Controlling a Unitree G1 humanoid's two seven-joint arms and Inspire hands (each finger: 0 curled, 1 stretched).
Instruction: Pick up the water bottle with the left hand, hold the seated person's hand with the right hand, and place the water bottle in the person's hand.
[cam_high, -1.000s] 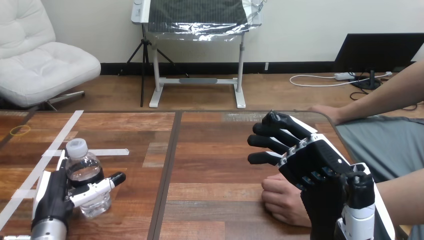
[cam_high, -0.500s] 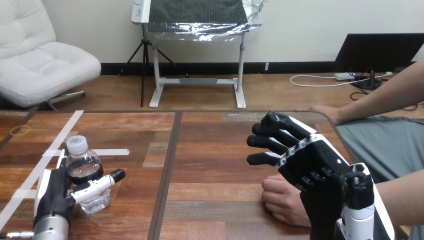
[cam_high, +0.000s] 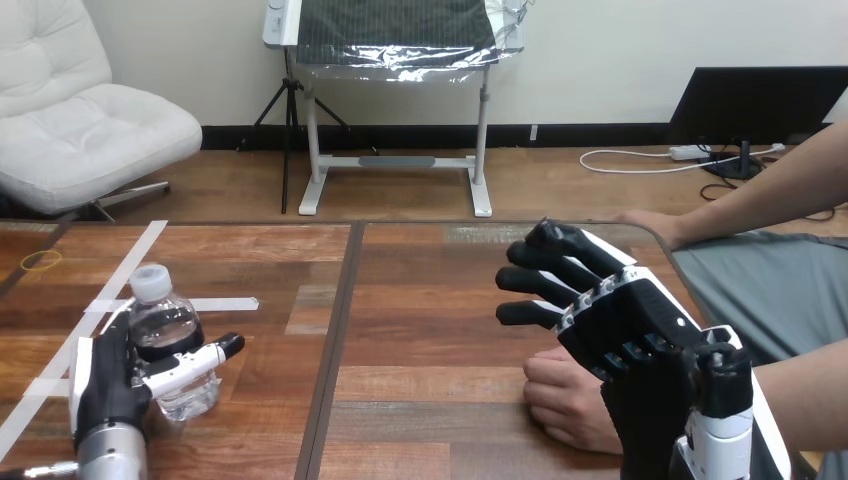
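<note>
A small clear water bottle (cam_high: 168, 338) with a white cap stands upright at the table's near left. My left hand (cam_high: 103, 385) is starting to close round it, the thumb lying across the bottle's front and the fingers hidden behind it. At the near right, my right hand (cam_high: 640, 330) hovers open, its straight fingers pointing left. Just below it the person's hand (cam_high: 562, 398) rests on the table as a loose fist. The two hands are close, but I see no fingers curled round the fist.
The person's other hand (cam_high: 648, 224) rests on the table's far right corner. White tape strips (cam_high: 128, 266) cross the left part of the table, and a yellow rubber band (cam_high: 40, 260) lies at the far left. A dark seam (cam_high: 337, 320) divides the table.
My left hand and the bottle have shifted slightly left and away from me. My right hand and the person's fist have stayed put.
</note>
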